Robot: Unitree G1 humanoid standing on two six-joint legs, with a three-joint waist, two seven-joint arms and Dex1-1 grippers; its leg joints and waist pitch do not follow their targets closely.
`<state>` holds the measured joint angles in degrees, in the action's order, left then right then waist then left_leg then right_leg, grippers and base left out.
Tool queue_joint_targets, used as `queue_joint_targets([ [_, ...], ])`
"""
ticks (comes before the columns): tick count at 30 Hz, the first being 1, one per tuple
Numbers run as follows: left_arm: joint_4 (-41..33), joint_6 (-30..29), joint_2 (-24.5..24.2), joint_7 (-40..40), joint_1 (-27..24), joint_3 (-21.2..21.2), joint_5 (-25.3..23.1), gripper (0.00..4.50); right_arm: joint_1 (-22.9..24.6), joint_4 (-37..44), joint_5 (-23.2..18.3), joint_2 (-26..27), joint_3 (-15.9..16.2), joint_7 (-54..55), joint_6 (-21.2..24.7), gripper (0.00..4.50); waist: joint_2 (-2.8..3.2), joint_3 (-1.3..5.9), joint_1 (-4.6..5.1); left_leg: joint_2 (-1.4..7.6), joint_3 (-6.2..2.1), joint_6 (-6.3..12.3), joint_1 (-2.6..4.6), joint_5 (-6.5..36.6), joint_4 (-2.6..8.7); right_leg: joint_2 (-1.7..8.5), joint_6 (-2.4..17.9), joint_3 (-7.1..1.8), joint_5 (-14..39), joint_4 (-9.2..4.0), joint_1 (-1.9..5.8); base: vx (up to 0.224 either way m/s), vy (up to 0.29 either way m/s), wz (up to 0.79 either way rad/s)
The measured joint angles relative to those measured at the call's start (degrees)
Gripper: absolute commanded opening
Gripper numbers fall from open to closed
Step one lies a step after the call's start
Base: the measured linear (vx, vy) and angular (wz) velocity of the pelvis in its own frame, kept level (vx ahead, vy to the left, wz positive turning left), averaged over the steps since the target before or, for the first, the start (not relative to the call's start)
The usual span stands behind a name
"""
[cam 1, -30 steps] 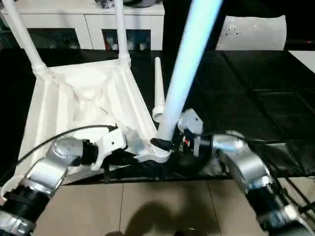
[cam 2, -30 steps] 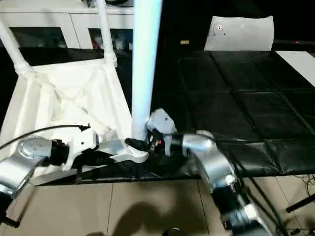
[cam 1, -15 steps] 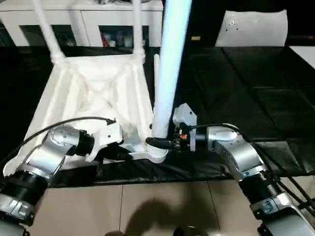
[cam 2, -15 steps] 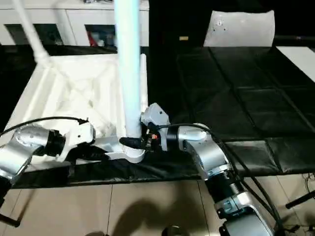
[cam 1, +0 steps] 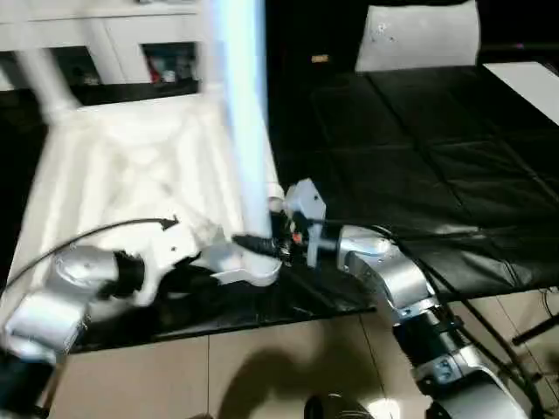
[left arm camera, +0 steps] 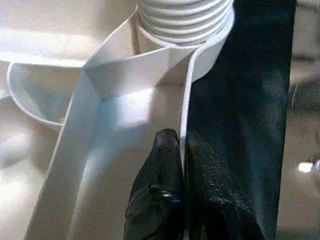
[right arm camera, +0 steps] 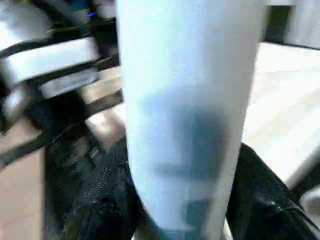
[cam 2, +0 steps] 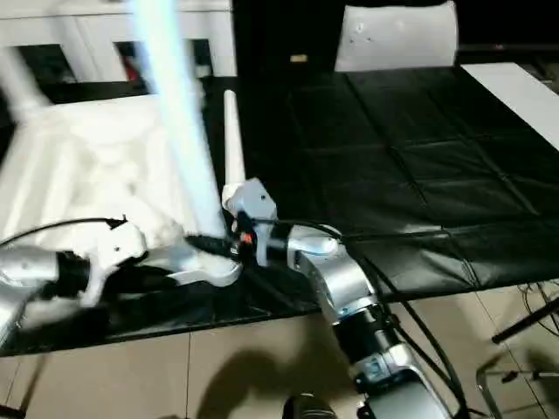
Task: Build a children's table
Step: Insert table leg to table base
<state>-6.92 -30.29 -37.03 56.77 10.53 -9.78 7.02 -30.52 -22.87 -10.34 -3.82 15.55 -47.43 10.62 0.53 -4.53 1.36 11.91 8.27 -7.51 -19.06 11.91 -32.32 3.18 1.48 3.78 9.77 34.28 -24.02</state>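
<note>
At near corner of black padded work surface (cam 1: 437,175): upturned white plastic ribbed tabletop (cam 1: 131,166), long tapered white leg (cam 1: 244,131) standing tilted in corner socket. Right gripper (cam 1: 262,247) pinching leg base; left gripper (left arm camera: 181,165) clamped on tabletop rim. Risk: cross-threading from tilt, slipping grip. Spare white leg (cam 2: 232,144) just beside; white glass-fronted cabinet (cam 1: 113,52) behind; tiled floor (cam 1: 262,367) below.

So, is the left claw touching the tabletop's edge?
Touching: the left wrist view shows the left claw pinching the tabletop wall between its fingers.
</note>
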Motion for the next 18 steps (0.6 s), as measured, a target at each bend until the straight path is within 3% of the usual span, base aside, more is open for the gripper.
queue_joint_targets([
  [2, -4.7, -3.5, 3.1, -3.1, -1.9, -0.1, 0.2, 0.0, -0.6, -1.4, 0.7, 0.8, -0.6, 2.6, 0.8, 1.88, -0.2, -0.18, -0.37, 0.02, 0.08, 0.0, -0.11, 0.0, 0.1, 0.0, 0.3, 0.04, 0.0, -0.15, 0.0, 0.0, 0.0, 0.0],
  [9, -10.7, -12.1, 8.2, -11.9, -2.1, -0.6, -2.4, 0.0, -3.4, -4.4, 2.0, 2.4, -2.3, 7.3, 0.8, 1.88, -0.74, -0.31, -1.22, 0.04, 0.14, 0.01, -0.16, 0.0, 0.11, -0.02, 0.4, 0.06, 0.2, -0.2, 0.02, 0.0, 0.0, 0.0],
  [14, -11.1, -11.5, 7.2, -13.0, -1.5, -2.5, -3.7, 0.0, -2.8, -4.3, 1.9, 2.7, -3.1, 8.1, 0.5, 1.88, -0.75, -0.3, -1.45, 0.05, 0.15, 0.01, -0.13, 0.0, 0.1, -0.01, 0.4, 0.06, 0.2, -0.17, 0.03, 0.0, 0.0, 0.0],
  [18, -10.3, -5.6, 3.4, -11.0, -1.5, -4.1, -5.0, 0.0, -0.8, -3.5, -1.1, 4.4, -6.0, 8.2, -1.1, 1.88, -0.74, -0.31, -1.5, 0.05, 0.15, 0.01, -0.22, 0.0, 0.14, -0.08, 0.4, 0.1, 0.2, -0.17, -0.08, 0.0, 0.0, 0.0],
])
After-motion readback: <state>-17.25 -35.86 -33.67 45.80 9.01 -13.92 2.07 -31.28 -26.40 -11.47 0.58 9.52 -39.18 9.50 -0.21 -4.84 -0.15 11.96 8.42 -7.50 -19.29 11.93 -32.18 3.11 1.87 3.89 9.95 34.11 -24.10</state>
